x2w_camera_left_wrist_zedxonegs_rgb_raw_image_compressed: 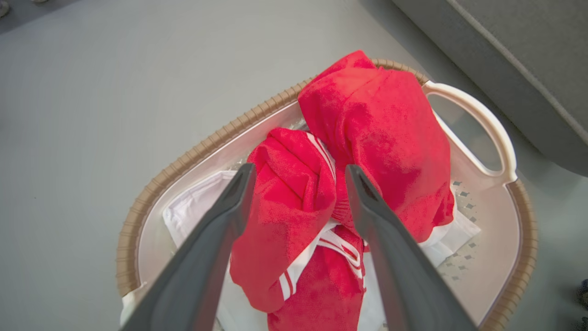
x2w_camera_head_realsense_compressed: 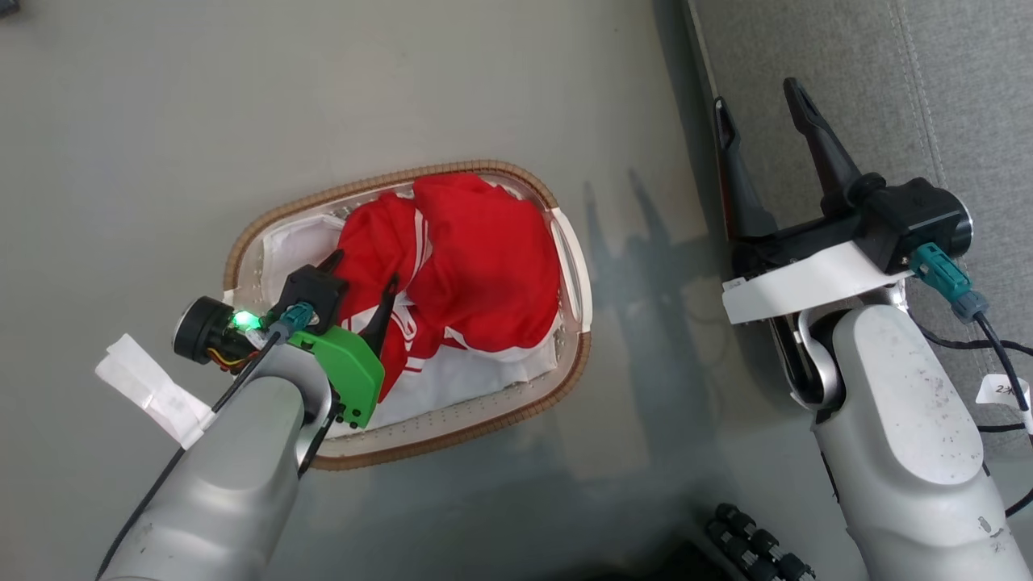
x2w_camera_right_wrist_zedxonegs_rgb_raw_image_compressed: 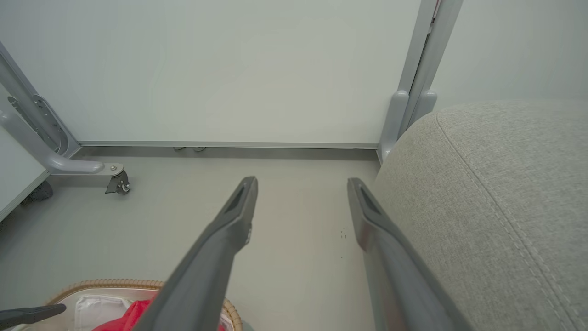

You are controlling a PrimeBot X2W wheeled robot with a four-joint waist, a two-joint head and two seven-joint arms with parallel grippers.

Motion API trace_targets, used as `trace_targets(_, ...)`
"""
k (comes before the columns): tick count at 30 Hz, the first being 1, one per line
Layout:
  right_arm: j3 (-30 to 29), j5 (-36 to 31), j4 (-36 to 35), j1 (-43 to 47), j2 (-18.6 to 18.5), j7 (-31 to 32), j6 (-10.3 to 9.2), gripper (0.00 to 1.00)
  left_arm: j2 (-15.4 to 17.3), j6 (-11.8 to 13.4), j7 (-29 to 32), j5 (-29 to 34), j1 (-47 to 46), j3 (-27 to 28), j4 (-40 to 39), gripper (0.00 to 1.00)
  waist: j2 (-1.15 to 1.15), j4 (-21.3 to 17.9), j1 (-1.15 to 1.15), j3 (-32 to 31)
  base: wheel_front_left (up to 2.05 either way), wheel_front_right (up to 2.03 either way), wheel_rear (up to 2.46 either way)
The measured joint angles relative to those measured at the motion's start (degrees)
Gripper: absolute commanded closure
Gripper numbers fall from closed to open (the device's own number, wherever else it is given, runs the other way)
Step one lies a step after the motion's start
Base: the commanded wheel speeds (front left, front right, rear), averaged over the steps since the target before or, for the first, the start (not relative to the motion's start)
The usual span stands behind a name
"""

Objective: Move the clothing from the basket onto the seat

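- Clothing [x2w_camera_head_realsense_compressed: 476, 258] lies heaped in the basket [x2w_camera_head_realsense_compressed: 484, 165], directly in front of and beneath your left gripper [x2w_camera_head_realsense_compressed: 365, 266]. It is red with white stripes, bunched into two humps.
- Your left gripper's jaws stand wide apart with nothing clamped between them. In the left wrist view the nearer red hump with the white stripes sits in the gap between the two fingers. The taller hump rises just beyond the far fingertip.
- You cannot tell whether either finger touches the cloth.
- A plain white sheet [x2w_camera_head_realsense_compressed: 468, 387] lies under the red garments, showing at both sides of your left gripper's fingers.
- The basket's cream handle [x2w_camera_left_wrist_zedxonegs_rgb_raw_image_compressed: 482, 119] is past the taller hump, on the side toward the seat [x2w_camera_head_realsense_compressed: 847, 73].
- Your right gripper [x2w_camera_head_realsense_compressed: 757, 94] is also spread wide and holds nothing. It hangs over the floor [x2w_camera_head_realsense_compressed: 161, 121], well apart from the basket.
- The seat's grey rounded edge runs just beside your right gripper's outer finger. In the right wrist view, the stitched seam runs along the cushion on that side.
- From your right gripper, the basket rim and a scrap of red show low and behind its inner finger.
- No red garment lies on the part of the seat you can see.
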Motion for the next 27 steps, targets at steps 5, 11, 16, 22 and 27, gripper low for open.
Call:
trace_targets(5, 0.4, 0.0, -1.4, -1.0, 0.0, 0.0, 0.00, 0.00, 0.5, 0.0, 0.0, -0.6, -3.4, -3.2, 3.5, 0.00, 0.00, -0.8, 0.00, 3.9, 0.00, 0.00, 0.00)
trace_targets(11, 0.4, 0.2, -2.4, -1.6, 0.0, 0.0, 0.00, 0.00, 1.1, 0.0, 0.0, -0.5, -6.4, -8.2, 5.0, 0.00, 0.00, -1.4, 0.00, 7.8, 0.00, 0.00, 0.00)
trace_targets(16, 0.1, 0.6, -2.6, -1.6, 0.0, 0.0, -0.01, 0.00, 2.0, 0.0, 0.0, 1.3, -8.9, -11.3, 6.5, 0.00, 0.00, -1.7, 0.00, 10.3, 0.00, 0.00, 0.00)
trace_targets(22, 0.0, 1.0, -2.9, -1.6, 0.0, 0.0, 0.00, 0.00, 2.6, 0.5, 0.0, 4.0, -11.2, -12.8, 9.9, 0.00, 0.00, -1.8, 0.00, 12.2, 0.00, 0.00, 0.00)
trace_targets(27, 0.2, 1.3, -3.2, -1.6, 0.0, 0.0, 0.00, 0.00, 2.5, 1.1, 0.0, 6.6, -13.6, -14.5, 11.8, 0.00, 0.00, -2.1, 0.00, 13.2, 0.00, 0.00, 0.00)
